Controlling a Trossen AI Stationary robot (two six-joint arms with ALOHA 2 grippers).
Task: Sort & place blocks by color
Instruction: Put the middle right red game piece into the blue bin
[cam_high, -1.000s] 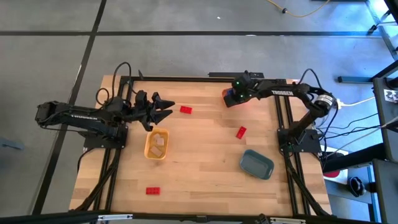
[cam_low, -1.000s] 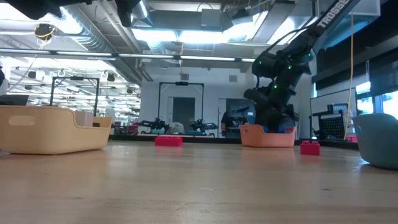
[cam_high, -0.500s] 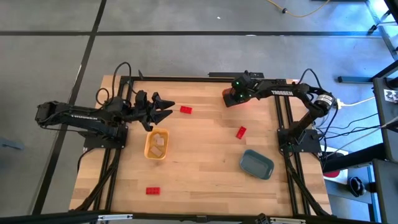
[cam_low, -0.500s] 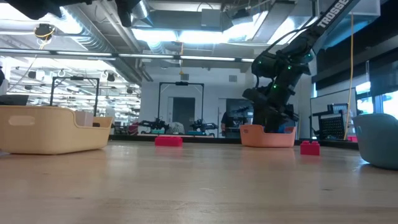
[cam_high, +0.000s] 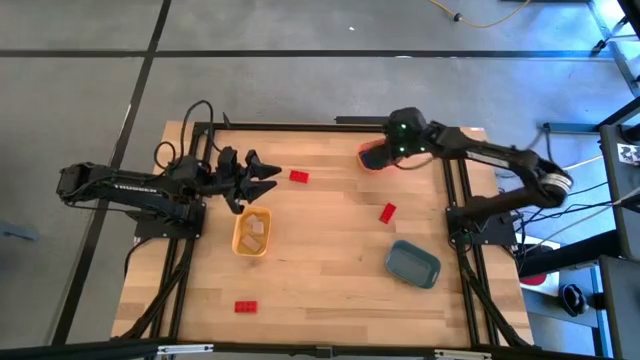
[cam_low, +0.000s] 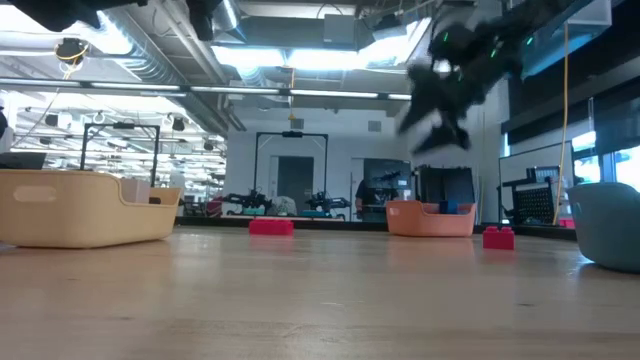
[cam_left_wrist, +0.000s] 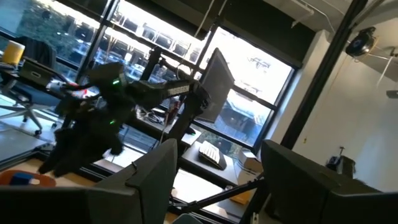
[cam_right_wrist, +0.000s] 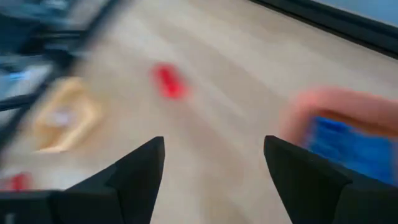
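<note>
My right gripper (cam_high: 392, 146) hangs open and holds nothing, high above the orange tray (cam_high: 375, 158) at the table's far right; the low view shows it (cam_low: 432, 100) well clear of the tray (cam_low: 432, 218). Blue blocks (cam_right_wrist: 348, 140) lie in that tray. Three red blocks lie flat on the table: one far centre (cam_high: 299, 176), one right of centre (cam_high: 388, 211), one near left (cam_high: 245, 306). Beige blocks (cam_high: 256, 229) lie in the yellow tray (cam_high: 240, 244). My left gripper (cam_high: 268, 176) waits open above the table, beyond the yellow tray.
A slate-blue tray (cam_high: 413, 263) sits near the table's right edge, on the near side of the red block there. Black frame rails run along the left and right table edges. Bare wood lies between the trays in the table's middle.
My right gripper has risen quickly out of the orange tray, from down among the blue blocks to high above it, and has tipped toward the table's middle. The tray and the blocks have stayed where they were.
</note>
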